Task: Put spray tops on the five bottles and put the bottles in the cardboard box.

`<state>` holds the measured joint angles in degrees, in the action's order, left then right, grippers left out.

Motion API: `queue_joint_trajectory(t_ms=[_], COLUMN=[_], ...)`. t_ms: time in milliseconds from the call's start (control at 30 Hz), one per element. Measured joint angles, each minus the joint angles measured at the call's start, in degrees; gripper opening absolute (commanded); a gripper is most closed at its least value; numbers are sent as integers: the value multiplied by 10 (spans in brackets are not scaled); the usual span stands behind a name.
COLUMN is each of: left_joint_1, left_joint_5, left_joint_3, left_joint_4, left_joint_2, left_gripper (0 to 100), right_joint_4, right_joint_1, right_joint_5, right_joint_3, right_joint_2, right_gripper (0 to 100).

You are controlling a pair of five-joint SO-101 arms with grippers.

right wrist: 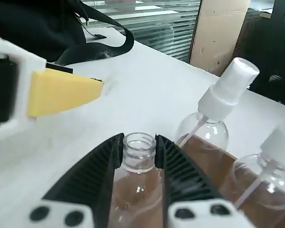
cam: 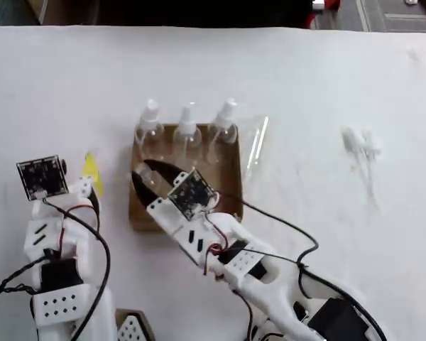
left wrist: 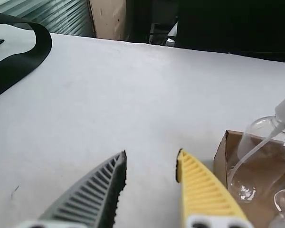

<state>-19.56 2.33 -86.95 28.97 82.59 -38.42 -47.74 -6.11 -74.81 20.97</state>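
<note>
Clamped on the bare neck of an uncapped bottle (right wrist: pixel 138 151), the right gripper (right wrist: pixel 138 140) has its two black fingers (right wrist: pixel 102 168) pressed against either side of the open mouth. It holds the bottle upright over the near part of the cardboard box (cam: pixel 138 213). Along the box's far wall three capped bottles (cam: pixel 187 135) stand side by side, each with a white spray top and a thin tube running down inside. The left gripper (left wrist: pixel 152 154) hangs just above the white table (cam: pixel 305 71), just beside the box on its left. Its grey and yellow fingers (left wrist: pixel 199 190) are spread apart with nothing between them. Just beside the box on its right lies a clear bottle (cam: pixel 258 141), tipped on its side (whether it has a top I cannot tell). Well apart from it, farther right on the table, sit the loose spray tops (cam: pixel 360 144).
</note>
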Motion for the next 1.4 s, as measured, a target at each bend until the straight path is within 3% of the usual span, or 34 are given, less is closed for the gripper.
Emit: queue_joint_trajectory(t_ms=[433,667,1100,1400], left_joint_1=[0,0,0,0], left_joint_5=[0,0,0,0], left_joint_3=[0,0,0,0], left_joint_4=[0,0,0,0], left_joint_2=[0,0,0,0], left_gripper=[165,165,165,165], right_joint_4=[0,0,0,0], right_joint_1=[1,1,-5,-16], right_joint_5=[4,4,4,4], right_joint_3=[0,0,-1,-80], right_joint_2=[-4,-4,-1,172], right_gripper=[20,173,163,163])
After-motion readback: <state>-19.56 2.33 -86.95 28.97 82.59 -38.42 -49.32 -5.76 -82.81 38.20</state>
